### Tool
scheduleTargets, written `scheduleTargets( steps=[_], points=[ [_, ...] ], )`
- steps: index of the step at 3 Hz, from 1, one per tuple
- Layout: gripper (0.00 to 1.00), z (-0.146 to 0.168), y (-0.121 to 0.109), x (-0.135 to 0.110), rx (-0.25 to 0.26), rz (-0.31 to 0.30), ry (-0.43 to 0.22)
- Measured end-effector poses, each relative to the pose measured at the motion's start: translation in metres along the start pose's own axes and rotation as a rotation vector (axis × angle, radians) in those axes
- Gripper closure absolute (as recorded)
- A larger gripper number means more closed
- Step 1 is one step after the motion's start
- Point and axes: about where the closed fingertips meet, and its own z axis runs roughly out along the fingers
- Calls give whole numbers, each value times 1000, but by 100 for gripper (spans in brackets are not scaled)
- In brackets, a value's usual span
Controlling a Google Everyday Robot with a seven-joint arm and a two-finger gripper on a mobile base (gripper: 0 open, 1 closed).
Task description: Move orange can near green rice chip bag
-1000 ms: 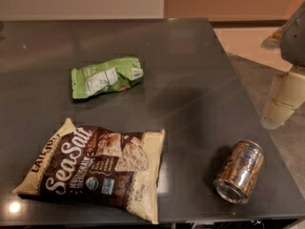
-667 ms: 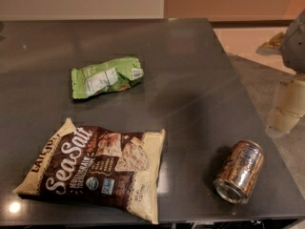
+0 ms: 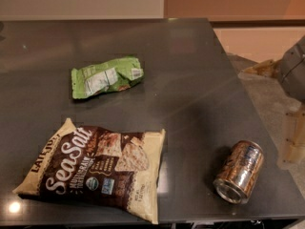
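Observation:
The orange can (image 3: 239,171) lies on its side near the front right corner of the dark table (image 3: 190,80), its silver open end facing the front. The green rice chip bag (image 3: 106,77) lies flat at the middle left of the table, far from the can. My gripper (image 3: 293,138) shows as a pale shape at the right edge of the view, beyond the table's right edge, right of the can and slightly above it, apart from the can. Part of the arm (image 3: 294,70) is above it.
A large tan-and-brown "Sea Salt" chip bag (image 3: 95,168) lies at the front left of the table. The table's right edge runs just right of the can. Pale floor (image 3: 267,99) lies past it.
My gripper has moved down and slightly right along the right edge of the view, closer to the can's level. The can and both bags have not moved.

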Motion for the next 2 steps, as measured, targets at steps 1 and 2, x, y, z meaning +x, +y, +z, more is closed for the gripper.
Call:
scheduleTargets(
  steps=[1,2],
  points=[
    [0,21,19,-4,-44,-131,1],
    [0,44,33,-4,-87,-240,23]
  ],
)
